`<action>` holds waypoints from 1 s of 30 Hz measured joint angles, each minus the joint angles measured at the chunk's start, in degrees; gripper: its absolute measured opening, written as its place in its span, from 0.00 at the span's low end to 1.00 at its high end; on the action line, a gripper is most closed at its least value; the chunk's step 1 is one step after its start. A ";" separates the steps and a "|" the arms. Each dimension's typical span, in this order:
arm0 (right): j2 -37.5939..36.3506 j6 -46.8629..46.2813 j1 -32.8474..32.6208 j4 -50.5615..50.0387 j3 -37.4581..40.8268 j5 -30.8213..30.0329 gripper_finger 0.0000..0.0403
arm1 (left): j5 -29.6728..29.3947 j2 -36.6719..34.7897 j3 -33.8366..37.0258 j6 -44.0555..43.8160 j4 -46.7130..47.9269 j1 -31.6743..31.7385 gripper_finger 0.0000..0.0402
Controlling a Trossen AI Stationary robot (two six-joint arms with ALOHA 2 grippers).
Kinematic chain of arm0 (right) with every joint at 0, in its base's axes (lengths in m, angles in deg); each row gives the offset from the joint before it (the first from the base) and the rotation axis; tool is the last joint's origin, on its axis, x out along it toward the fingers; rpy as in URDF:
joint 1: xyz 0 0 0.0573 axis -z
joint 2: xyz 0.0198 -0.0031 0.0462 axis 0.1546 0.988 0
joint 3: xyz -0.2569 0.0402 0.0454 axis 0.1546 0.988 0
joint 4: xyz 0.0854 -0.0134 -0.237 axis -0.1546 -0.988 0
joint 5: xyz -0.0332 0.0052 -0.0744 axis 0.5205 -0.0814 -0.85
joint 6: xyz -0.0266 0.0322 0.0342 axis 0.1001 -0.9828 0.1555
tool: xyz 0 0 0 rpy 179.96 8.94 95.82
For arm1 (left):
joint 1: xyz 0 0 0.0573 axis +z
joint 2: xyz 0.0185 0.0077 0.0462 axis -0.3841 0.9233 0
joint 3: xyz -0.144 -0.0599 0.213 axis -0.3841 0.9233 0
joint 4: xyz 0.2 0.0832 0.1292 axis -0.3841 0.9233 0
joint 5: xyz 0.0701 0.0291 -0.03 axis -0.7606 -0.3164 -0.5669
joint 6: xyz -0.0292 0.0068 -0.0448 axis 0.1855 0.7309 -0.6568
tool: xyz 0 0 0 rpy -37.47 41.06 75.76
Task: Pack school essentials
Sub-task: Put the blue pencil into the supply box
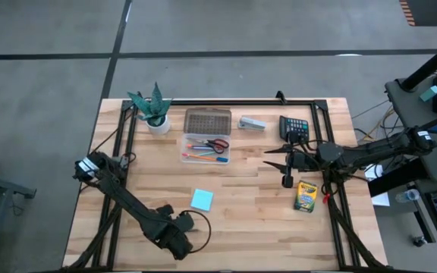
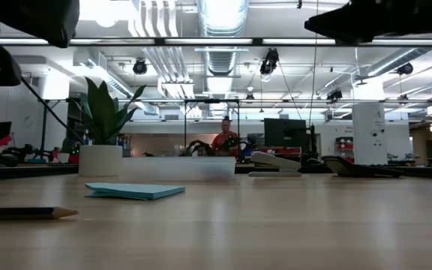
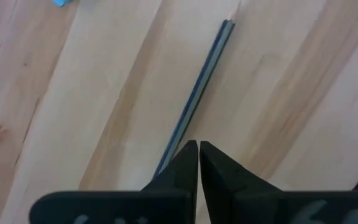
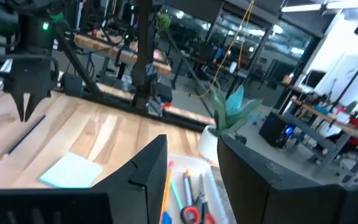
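A thin grey-blue pencil (image 3: 199, 87) lies flat on the wooden table near its front edge. My left gripper (image 3: 199, 144) points down over the pencil's near end with its fingers shut, and the right wrist view shows its tip (image 4: 25, 115) clear of the pencil (image 4: 27, 134). The light-blue notepad (image 1: 201, 199) lies flat beside it. Red-handled scissors (image 1: 217, 145) and several pens lie in a clear case (image 1: 205, 157). The crayon box (image 1: 304, 196) lies at the right. My right gripper (image 1: 273, 159) hovers open, level, above the table's right half.
A potted plant (image 1: 154, 112) stands at the far left. A grey stapler (image 1: 253, 123) and a black calculator (image 1: 294, 125) lie along the far edge. A black frame (image 1: 226, 101) runs around the table. Bare wood lies between the notepad and the crayon box.
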State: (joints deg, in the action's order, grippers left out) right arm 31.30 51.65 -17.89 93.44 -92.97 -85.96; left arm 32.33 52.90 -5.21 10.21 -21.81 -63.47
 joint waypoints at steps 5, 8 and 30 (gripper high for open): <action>2.25 -3.48 0.01 -0.62 0.02 0.58 0.33 | 0.00 0.00 -0.09 2.51 -0.21 0.00 0.04; 3.00 -4.99 0.00 -0.58 0.02 2.93 0.33 | 0.02 0.00 0.00 4.94 -0.21 0.08 0.11; 3.89 -6.08 0.00 -1.14 0.02 3.04 0.33 | -5.91 0.15 5.90 5.92 -6.34 0.37 0.41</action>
State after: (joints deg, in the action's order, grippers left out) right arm 35.19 45.58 -17.89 92.30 -92.94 -82.92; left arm 26.42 53.06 0.69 16.14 -28.15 -63.10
